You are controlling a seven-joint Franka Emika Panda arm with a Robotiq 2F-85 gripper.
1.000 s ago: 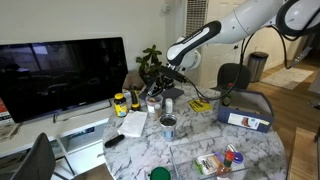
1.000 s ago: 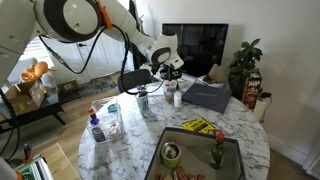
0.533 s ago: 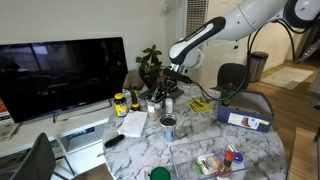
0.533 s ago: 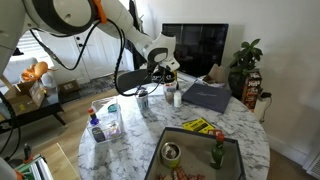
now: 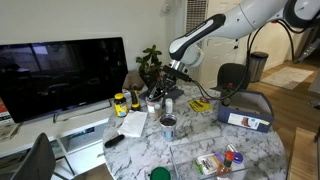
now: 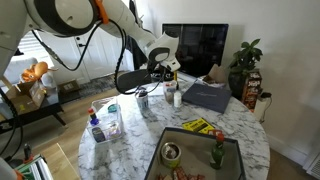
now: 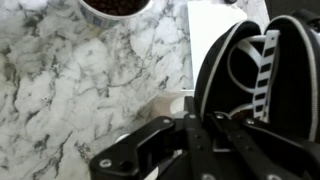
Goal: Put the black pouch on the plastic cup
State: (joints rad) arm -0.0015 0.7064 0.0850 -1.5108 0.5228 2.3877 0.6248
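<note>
My gripper [image 7: 190,135] is shut on the edge of the black pouch [image 7: 250,75], a soft black oval with a pale zip line. It holds the pouch above the marble table. In both exterior views the gripper [image 5: 171,72] [image 6: 164,69] hangs over the far part of the table with the dark pouch [image 5: 164,80] under it. The metal can, with dark coffee beans in it, shows at the upper edge of the wrist view. The plastic cup, pale with a reddish-brown top, stands just below the gripper in both exterior views [image 5: 168,104] [image 6: 177,96].
A metal can [image 5: 168,125] stands nearer the table's middle. A yellow-labelled bottle [image 5: 120,103], a black remote [image 5: 113,141], a grey-blue box [image 5: 246,112], a yellow packet [image 5: 200,105], a plant [image 5: 150,65] and a television [image 5: 60,75] surround the spot.
My gripper has moved a little sideways with the black pouch in it, above the table top. The cup and can have not moved.
</note>
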